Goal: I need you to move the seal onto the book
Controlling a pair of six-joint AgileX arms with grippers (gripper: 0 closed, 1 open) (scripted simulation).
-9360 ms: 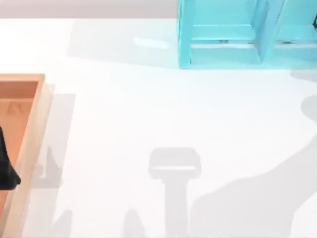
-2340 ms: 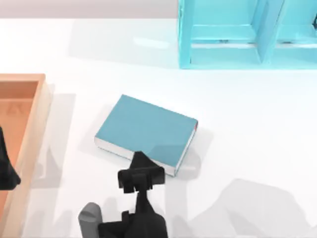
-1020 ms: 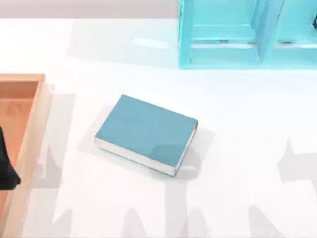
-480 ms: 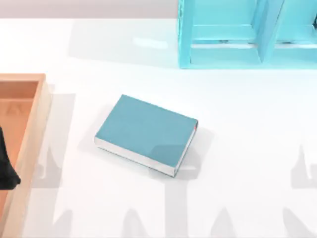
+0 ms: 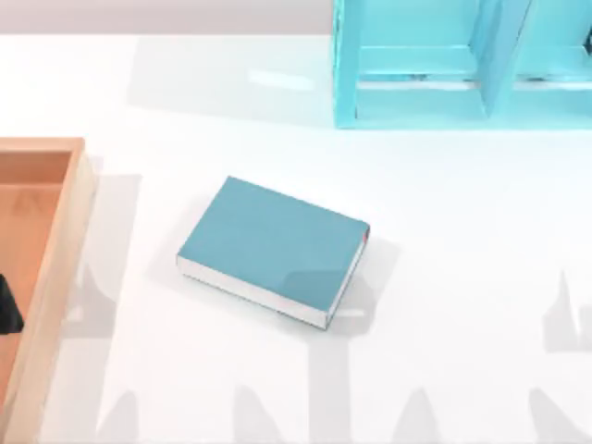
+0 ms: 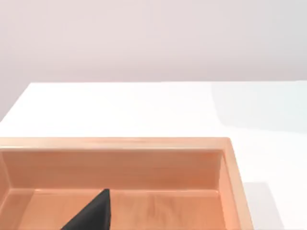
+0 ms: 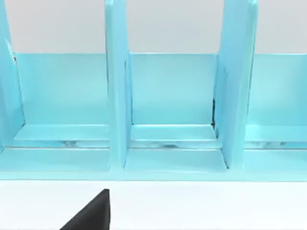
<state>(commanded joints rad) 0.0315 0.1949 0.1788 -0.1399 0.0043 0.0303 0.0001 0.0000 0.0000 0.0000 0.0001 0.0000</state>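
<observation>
The book, a thick teal-blue hardcover with white page edges and a small red mark at its right corner, lies flat and slightly turned in the middle of the table. Nothing rests on its cover. The seal is out of view. A dark part of my left gripper pokes in at the top view's left edge, over the wooden tray. The left wrist view has that gripper's dark tip above the tray floor. My right gripper's dark tip faces the teal shelf unit.
The teal shelf unit stands at the back right, with upright dividers. The wooden tray runs along the left edge. White table lies open around the book, crossed by grey arm shadows near the front edge.
The arm that reached over the book's front edge 2.3 s ago has withdrawn from the top view. In the last half second the left gripper's dark part has shrunk toward the left edge.
</observation>
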